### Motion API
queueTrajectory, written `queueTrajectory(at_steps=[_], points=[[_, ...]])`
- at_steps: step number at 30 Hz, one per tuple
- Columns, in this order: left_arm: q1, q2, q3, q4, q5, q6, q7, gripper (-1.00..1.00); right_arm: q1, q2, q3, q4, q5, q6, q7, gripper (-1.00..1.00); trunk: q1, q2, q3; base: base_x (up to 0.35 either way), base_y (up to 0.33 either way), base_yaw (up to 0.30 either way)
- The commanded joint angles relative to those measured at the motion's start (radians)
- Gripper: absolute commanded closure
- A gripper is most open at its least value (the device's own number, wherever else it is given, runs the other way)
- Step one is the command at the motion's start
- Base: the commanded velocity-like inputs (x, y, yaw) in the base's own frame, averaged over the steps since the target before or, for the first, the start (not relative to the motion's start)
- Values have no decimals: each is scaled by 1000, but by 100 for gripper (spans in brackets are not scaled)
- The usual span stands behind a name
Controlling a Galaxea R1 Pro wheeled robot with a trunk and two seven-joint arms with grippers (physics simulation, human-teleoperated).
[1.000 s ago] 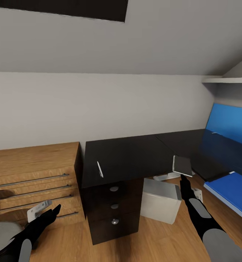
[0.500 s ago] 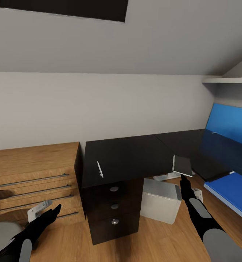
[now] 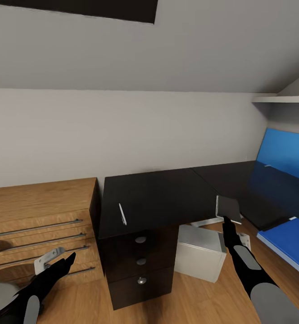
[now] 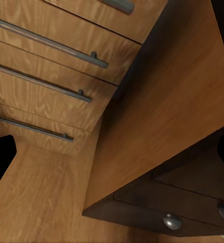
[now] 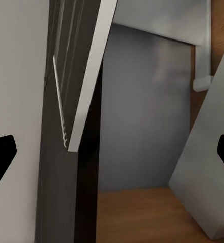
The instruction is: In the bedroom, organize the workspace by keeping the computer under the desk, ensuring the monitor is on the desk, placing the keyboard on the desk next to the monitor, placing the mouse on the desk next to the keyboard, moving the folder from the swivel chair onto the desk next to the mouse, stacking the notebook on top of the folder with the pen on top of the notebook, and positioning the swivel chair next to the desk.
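**Right end effector is open near a flat dark item at the edge of the surface**

Nearest to the camera, the left end effector (image 3: 64, 263) hangs low in front of the wooden dresser (image 3: 37, 211). Its dark fingers are wide apart. It holds nothing.

On the other side, the right end effector (image 3: 228, 223) is open and empty near a flat dark grey item (image 3: 228, 209), thin like a notebook, with a pale edge. In the right wrist view the item (image 5: 79, 81) stands edge-on, just beside the dark side of the desk (image 5: 56, 202).

Below it on the wooden floor sits the computer (image 3: 199, 252), a plain light-grey box, partly under the surface.

The desk (image 3: 167, 193) is glossy black, L-shaped, with three round-knobbed drawers (image 3: 141, 261). The pen (image 3: 122, 213), a thin pale stick, lies on the surface near its front edge, well apart from both end effectors, between them in the head view.

Farther right, a blue flat thing (image 3: 289, 243) lies low, and a blue panel (image 3: 287, 155) stands beyond the surface.
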Motion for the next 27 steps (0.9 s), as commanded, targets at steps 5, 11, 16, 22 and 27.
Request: queueTrajectory(at_steps=[5, 11, 16, 22, 27], points=[[-1, -1, 3, -1, 4, 6, -5, -100, -1, 0, 0, 0, -11, -3, 6, -100, 0, 0, -1, 48, 0, 0], [-1, -1, 3, -1, 4, 5, -6, -100, -1, 0, -49, 0, -10, -3, 7, -100, 0, 0, -1, 162, 0, 0], [-1, -2, 3, -1, 4, 5, -6, -100, -1, -1, -62, 0, -9, -3, 7, -100, 0, 0, -1, 50, 0, 0], [-1, -2, 3, -1, 4, 5, -6, -100, -1, -2, -67, 0, -8, -4, 7, -100, 0, 0, -1, 15, 0, 0], [-1, -4, 3, -1, 4, 5, -6, -100, -1, -11, -70, 0, -8, -8, 6, -100, 0, 0, -1, 123, 0, 0]])
